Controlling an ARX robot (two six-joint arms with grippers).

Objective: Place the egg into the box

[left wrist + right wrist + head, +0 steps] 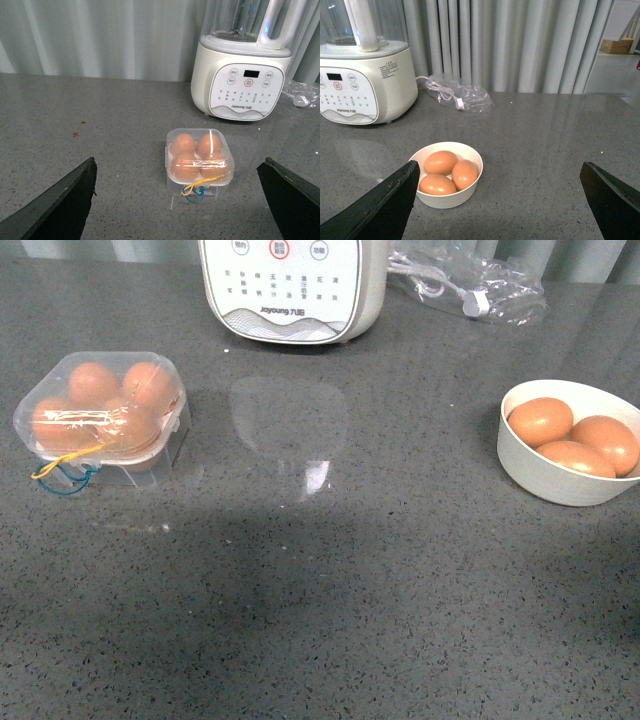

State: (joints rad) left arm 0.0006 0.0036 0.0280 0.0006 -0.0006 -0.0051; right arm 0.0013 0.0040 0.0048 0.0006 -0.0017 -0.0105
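Both grippers stand with dark fingers spread wide and hold nothing: the left gripper (182, 200) hangs over the small clear plastic egg box (103, 412), the right gripper (497, 200) over the round white bowl (560, 480). The box, lid closed over four glossy orange-brown eggs (93, 383), sits left of the white blender base (292, 285) on the grey speckled counter (330, 580); the bowl, right of the blender, holds three more eggs (541, 421)

Dark, matte, wedge-shaped fingers (60, 205) on both tools, faintly greenish
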